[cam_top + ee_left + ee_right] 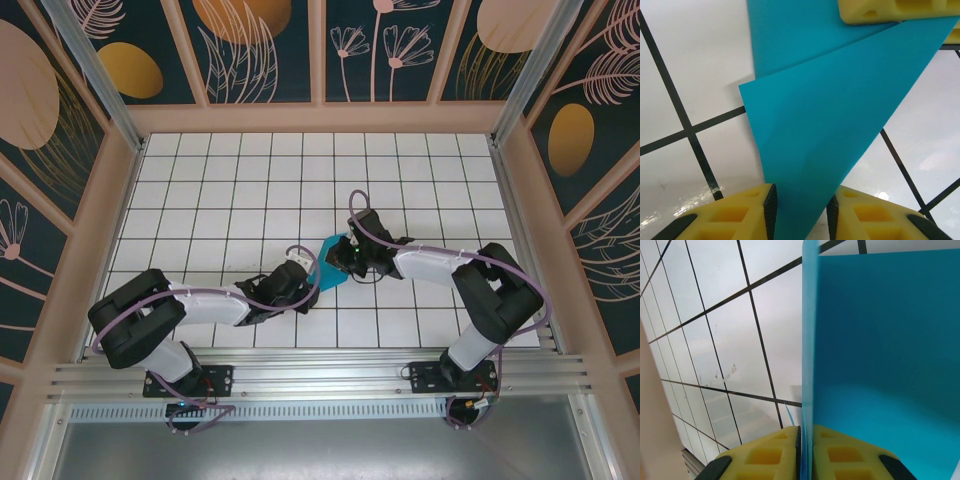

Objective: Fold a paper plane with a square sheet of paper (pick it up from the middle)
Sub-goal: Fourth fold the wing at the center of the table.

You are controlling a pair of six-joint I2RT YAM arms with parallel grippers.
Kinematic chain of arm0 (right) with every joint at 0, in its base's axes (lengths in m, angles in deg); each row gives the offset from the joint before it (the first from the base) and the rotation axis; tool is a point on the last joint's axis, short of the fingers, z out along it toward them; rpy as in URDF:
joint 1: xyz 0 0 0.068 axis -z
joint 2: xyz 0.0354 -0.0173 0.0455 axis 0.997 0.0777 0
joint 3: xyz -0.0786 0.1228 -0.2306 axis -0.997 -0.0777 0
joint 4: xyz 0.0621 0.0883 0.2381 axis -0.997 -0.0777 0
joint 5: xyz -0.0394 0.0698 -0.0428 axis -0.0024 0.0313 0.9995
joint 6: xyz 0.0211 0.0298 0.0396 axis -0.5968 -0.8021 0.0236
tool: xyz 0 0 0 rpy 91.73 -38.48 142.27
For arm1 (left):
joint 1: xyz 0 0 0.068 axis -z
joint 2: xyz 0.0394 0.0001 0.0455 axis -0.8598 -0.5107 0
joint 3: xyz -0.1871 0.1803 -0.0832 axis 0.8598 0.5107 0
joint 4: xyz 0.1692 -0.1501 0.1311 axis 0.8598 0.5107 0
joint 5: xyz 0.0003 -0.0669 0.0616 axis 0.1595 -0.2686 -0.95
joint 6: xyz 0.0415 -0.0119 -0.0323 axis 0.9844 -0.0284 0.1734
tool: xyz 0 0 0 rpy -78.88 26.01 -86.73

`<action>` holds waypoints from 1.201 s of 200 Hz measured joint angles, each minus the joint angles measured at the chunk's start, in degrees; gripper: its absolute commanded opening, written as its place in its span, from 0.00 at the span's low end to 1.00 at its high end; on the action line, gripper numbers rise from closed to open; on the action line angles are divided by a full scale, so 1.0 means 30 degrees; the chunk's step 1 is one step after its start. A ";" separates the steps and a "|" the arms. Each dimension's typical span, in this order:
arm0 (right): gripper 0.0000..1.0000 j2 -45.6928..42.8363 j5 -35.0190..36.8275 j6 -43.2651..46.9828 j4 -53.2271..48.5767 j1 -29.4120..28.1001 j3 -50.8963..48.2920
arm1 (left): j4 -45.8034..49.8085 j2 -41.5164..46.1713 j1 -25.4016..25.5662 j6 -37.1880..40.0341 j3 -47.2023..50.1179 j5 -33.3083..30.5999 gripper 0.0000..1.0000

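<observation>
White gridded table [220, 180], two grippers meeting on teal paper [322, 273] near its middle.
Right gripper [806, 432] pinches an upright fold of the paper edge-on, pads closed tight on it. Left gripper [800, 207] stands narrowly parted, the paper's tapered end running between its fingers; whether the pads touch it I cannot tell. The paper is creased into overlapping triangular flaps, smooth and plain.
</observation>
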 measured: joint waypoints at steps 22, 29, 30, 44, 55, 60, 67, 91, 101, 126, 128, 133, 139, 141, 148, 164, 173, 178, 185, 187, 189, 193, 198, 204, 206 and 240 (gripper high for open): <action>0.14 0.0000 0.0000 0.0000 -0.0007 0.0000 0.0000 | 0.0153 -0.0029 0.0015 0.0073 -0.0036 -0.0233 0.34; 0.14 0.0000 0.0000 0.0000 -0.0015 0.0000 0.0000 | 0.0226 -0.0080 0.0015 0.0095 -0.0087 -0.0291 0.34; 0.14 0.0000 0.0000 0.0000 -0.0015 0.0000 0.0000 | 0.0233 -0.0087 0.0015 0.0095 -0.0095 -0.0299 0.34; 0.14 0.0000 0.0000 0.0007 -0.0022 0.0000 0.0007 | 0.0357 -0.0197 0.0015 0.0153 -0.0160 -0.0423 0.34; 0.14 0.0000 0.0000 0.0007 -0.0044 0.0000 0.0022 | 0.0415 -0.0211 0.0051 0.0153 -0.0168 -0.0576 0.32; 0.14 0.0000 0.0000 0.0007 -0.0051 0.0000 0.0051 | 0.0430 -0.0211 0.0058 0.0189 -0.0168 -0.0583 0.31; 0.14 0.0000 0.0000 0.0007 -0.0051 0.0000 0.0087 | 0.0437 -0.0211 0.0102 0.0233 -0.0168 -0.0641 0.28; 0.14 0.0000 0.0000 0.0058 -0.0058 0.0000 0.0270 | 0.0437 -0.0211 0.0138 0.0415 -0.0168 -0.0707 0.21; 0.14 0.0000 0.0000 0.0066 -0.0058 0.0000 0.0313 | 0.0437 -0.0211 0.0138 0.0488 -0.0168 -0.0714 0.17; 0.15 0.0000 0.0000 0.0073 -0.0109 0.0000 0.0321 | 0.0430 -0.0211 0.0138 0.0517 -0.0168 -0.0736 0.11; 0.15 0.0000 0.0007 0.0080 -0.0117 0.0000 0.0321 | 0.0430 -0.0211 0.0138 0.0510 -0.0168 -0.0736 0.11; 0.16 0.0000 0.0007 0.0095 -0.0153 0.0000 0.0321 | 0.0430 -0.0211 0.0138 0.0510 -0.0168 -0.0736 0.09; 0.17 -0.0007 0.0029 0.0168 -0.0240 0.0000 0.0328 | 0.0430 -0.0211 0.0138 0.0510 -0.0168 -0.0736 0.07; 0.17 -0.0015 0.0036 0.0226 -0.0277 0.0000 0.0328 | 0.0430 -0.0211 0.0138 0.0503 -0.0168 -0.0736 0.07; 0.19 -0.0029 0.0087 0.0379 -0.0452 0.0000 0.0350 | 0.0430 -0.0211 0.0138 0.0503 -0.0168 -0.0729 0.06; 0.22 -0.0211 0.0270 0.0656 -0.0896 0.0007 0.0364 | 0.0415 -0.0153 0.0138 0.0510 -0.0160 -0.0692 0.04; 0.26 -0.0415 0.0350 0.0969 -0.1158 0.0007 0.0364 | 0.0357 -0.0102 0.0138 0.0503 -0.0153 -0.0692 0.02; 0.29 -0.0568 0.0393 0.1093 -0.1297 0.0007 0.0364 | 0.0335 -0.0058 0.0138 0.0503 -0.0153 -0.0692 0.02; 0.34 -0.0816 0.0437 0.1370 -0.1443 0.0015 0.0364 | 0.0197 0.0015 0.0138 0.0495 -0.0095 -0.0678 0.02; 0.35 -0.0903 0.0437 0.1486 -0.1501 0.0029 0.0364 | 0.0153 0.0036 0.0138 0.0495 -0.0073 -0.0670 0.02; 0.36 -0.0969 0.0444 0.1443 -0.1515 0.0022 0.0364 | 0.0131 0.0066 0.0138 0.0488 -0.0051 -0.0670 0.02; 0.38 -0.1158 0.0444 0.1698 -0.1581 0.0022 0.0364 | 0.0015 0.0131 0.0138 0.0488 0.0022 -0.0619 0.02; 0.41 -0.1443 0.0459 0.1872 -0.1683 0.0029 0.0364 | -0.0138 0.0219 0.0138 0.0466 0.0124 -0.0597 0.02; 0.44 -0.1800 0.0444 0.2091 -0.1734 0.0044 0.0364 | -0.0364 0.0350 0.0138 0.0423 0.0291 -0.0546 0.02; 0.44 -0.1909 0.0437 0.2259 -0.1741 0.0051 0.0364 | -0.0423 0.0372 0.0138 0.0423 0.0335 -0.0532 0.01; 0.47 -0.4167 0.0277 0.3541 -0.1851 0.0291 0.0357 | -0.1515 0.0860 0.0138 0.0109 0.1275 -0.0124 0.01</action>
